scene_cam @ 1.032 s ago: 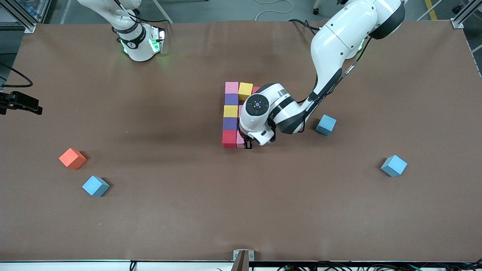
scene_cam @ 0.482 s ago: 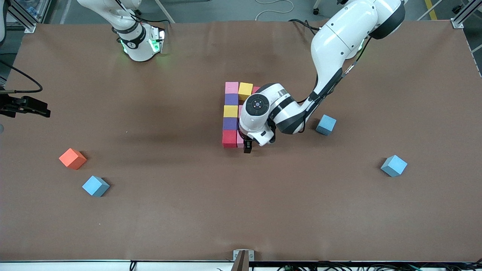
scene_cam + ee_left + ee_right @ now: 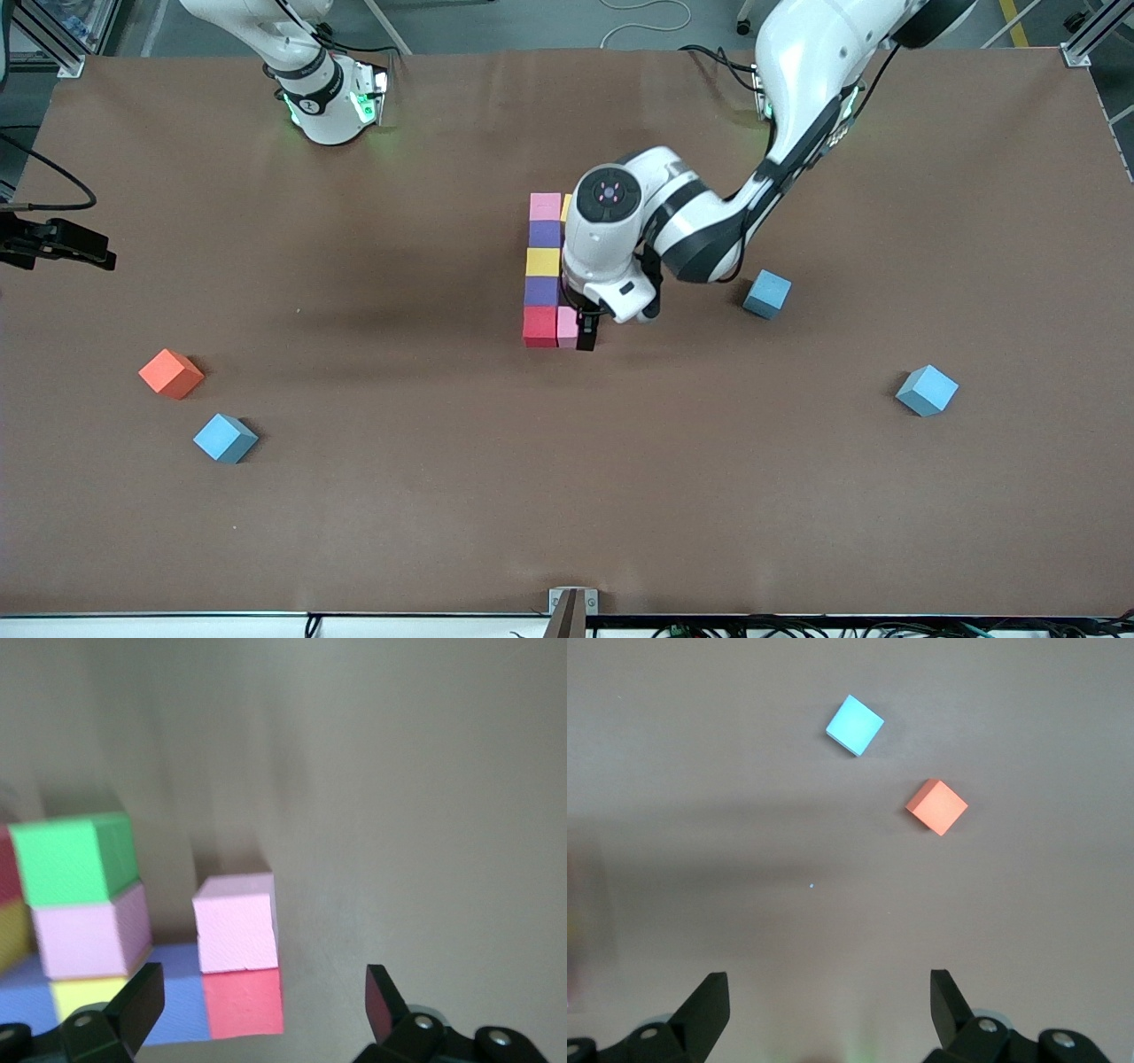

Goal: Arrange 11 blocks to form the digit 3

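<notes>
Pink foam is seen just beside the left gripper [image 3: 586, 339]: a pink block [image 3: 566, 326] lies at the end of the figure nearest the front camera, touching a red block [image 3: 539, 325]. In the left wrist view the gripper's fingers [image 3: 137, 1005] are spread apart with nothing between them, and that pink block [image 3: 235, 921] and red block [image 3: 243, 1003] show apart from both fingertips. The left gripper is rising well above the table at the pink block's edge, toward the left arm's end of the table.

From the red block a column is built away from the front camera: a purple block [image 3: 541, 291], a yellow block [image 3: 543, 261], a second purple block [image 3: 545, 233] and a second pink block [image 3: 546, 206], each touching the next. Much of the figure toward the left arm's end is covered by the left arm's wrist. In the left wrist view a green block [image 3: 74, 858] is seen touching a third pink block [image 3: 90, 933].

The right gripper [image 3: 824, 1010] is held high over the right arm's end of the table, its fingers wide apart and empty, while that arm waits. Below it an orange cube [image 3: 171, 373] and a light blue cube [image 3: 225, 438] lie near each other, apart. Two more light blue cubes [image 3: 767, 293] [image 3: 927, 390] rest loose toward the left arm's end, well apart from the figure.

The table [image 3: 443, 496] is covered by a brown matte sheet. Grey floor and a white cable [image 3: 647, 18] are visible past the table's edge by the arm bases.
</notes>
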